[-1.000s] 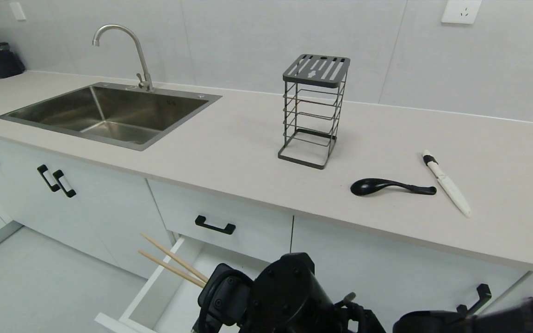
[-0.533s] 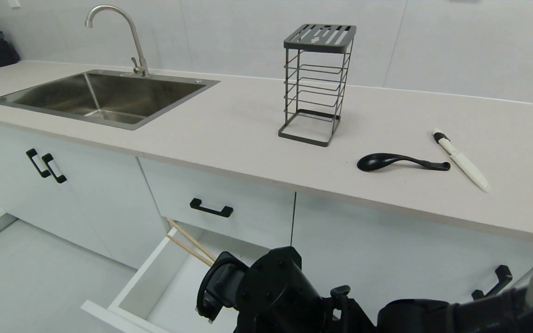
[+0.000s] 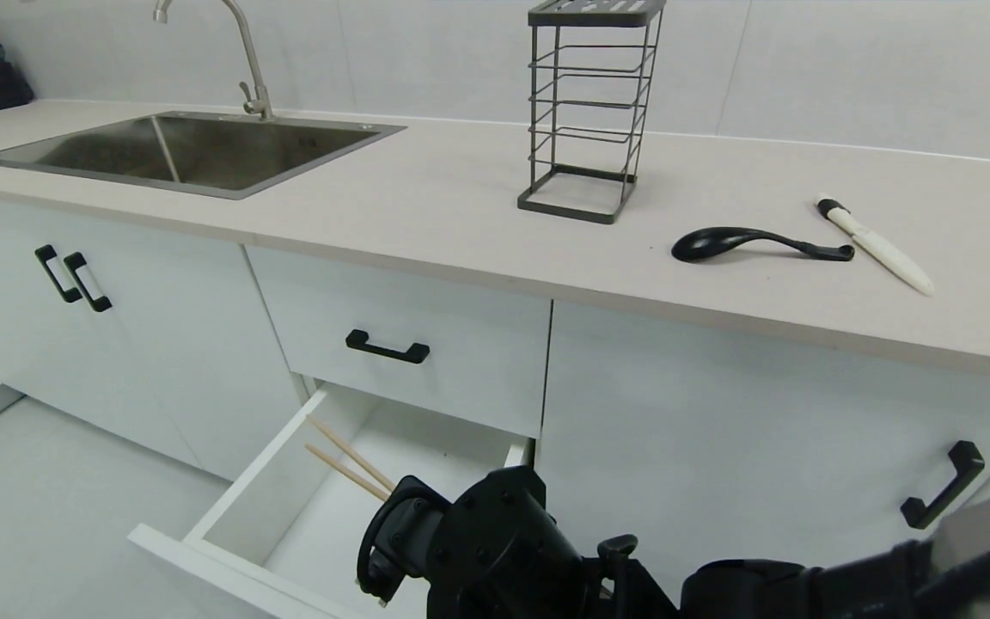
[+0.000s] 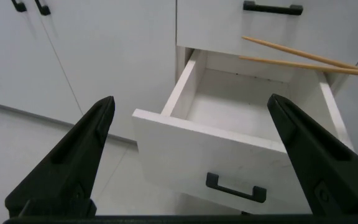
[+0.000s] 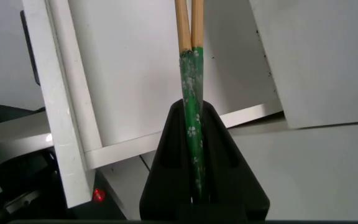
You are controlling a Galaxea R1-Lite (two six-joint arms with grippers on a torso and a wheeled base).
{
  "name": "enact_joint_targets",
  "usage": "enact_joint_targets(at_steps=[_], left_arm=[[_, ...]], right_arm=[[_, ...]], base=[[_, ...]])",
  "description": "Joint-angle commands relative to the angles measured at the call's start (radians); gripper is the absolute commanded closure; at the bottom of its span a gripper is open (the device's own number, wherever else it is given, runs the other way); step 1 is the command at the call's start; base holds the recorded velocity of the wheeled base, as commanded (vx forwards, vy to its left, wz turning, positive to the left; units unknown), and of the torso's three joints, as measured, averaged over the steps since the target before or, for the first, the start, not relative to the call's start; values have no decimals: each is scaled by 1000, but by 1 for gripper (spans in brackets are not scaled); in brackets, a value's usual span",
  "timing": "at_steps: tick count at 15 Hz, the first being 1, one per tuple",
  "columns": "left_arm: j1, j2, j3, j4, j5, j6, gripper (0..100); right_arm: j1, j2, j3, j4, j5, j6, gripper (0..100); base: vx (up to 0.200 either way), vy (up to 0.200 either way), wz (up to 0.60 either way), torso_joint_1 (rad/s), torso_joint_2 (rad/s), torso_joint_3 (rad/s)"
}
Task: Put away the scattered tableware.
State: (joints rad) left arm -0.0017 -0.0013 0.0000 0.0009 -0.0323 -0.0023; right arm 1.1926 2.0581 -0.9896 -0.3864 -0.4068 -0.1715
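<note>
- While the right gripper [image 5: 192, 118] is closed tight on the green patterned ends of the chopsticks [image 5: 188, 25], their bare wooden tips stick out past its fingers.
- Head view: chopsticks [image 3: 347, 458] sit over the open drawer [image 3: 233, 494], tips slanting toward its back left corner; can't tell if they touch the drawer floor.
- Left wrist view: same chopsticks [image 4: 303, 57] cross above the back part of the drawer [image 4: 194, 132], slightly splayed at the tips.
- Left gripper [image 4: 191, 102] is spread wide with nothing between its fingers, hanging in front of the pulled-out drawer, facing its front panel and black handle.
- Drawer is the lower one, pulled well out; white inside.
- Top drawer [image 3: 387, 348] right above it is closed, black handle.
- Spoon [image 3: 710, 243], black, lies on the counter [image 3: 426, 198] to the right of the rack, bowl end toward the rack, handle end just beside the knife.
- Knife [image 3: 873, 245], white with a black band, lies flat on the counter at the right, angled, near the front edge.
- Rack [image 3: 589, 112], dark wire with a slotted top, stands upright on the counter, well apart from the sink.
- Sink [image 3: 186, 146], steel, set in the counter at the left, tap [image 3: 246, 52] behind it.
- Cupboard doors [image 3: 117, 344] under the sink are shut.
</note>
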Motion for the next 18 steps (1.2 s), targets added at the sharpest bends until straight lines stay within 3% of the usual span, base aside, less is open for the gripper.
enact_joint_targets(at_steps=[1, 7, 9, 12, 18], left_arm=[[0, 1, 0, -1, 0, -1, 0], [0, 1, 0, -1, 0, 1, 0], [0, 1, 0, -1, 0, -1, 0], [0, 1, 0, -1, 0, -1, 0], [0, 1, 0, -1, 0, -1, 0]], right_arm=[[1, 13, -4, 0, 0, 0, 100], [-2, 27, -37, 1, 48, -16, 100], [-8, 39, -50, 9, 46, -77, 100], [-30, 74, -190, 167, 36, -132, 100], [-85, 237, -400, 245, 36, -46, 100]], base=[[0, 0, 0, -207, 315, 129], [0, 0, 0, -41, 196, 69], [0, 0, 0, -1, 16, 25], [0, 0, 0, 0, 0, 0], [0, 0, 0, 0, 0, 0]])
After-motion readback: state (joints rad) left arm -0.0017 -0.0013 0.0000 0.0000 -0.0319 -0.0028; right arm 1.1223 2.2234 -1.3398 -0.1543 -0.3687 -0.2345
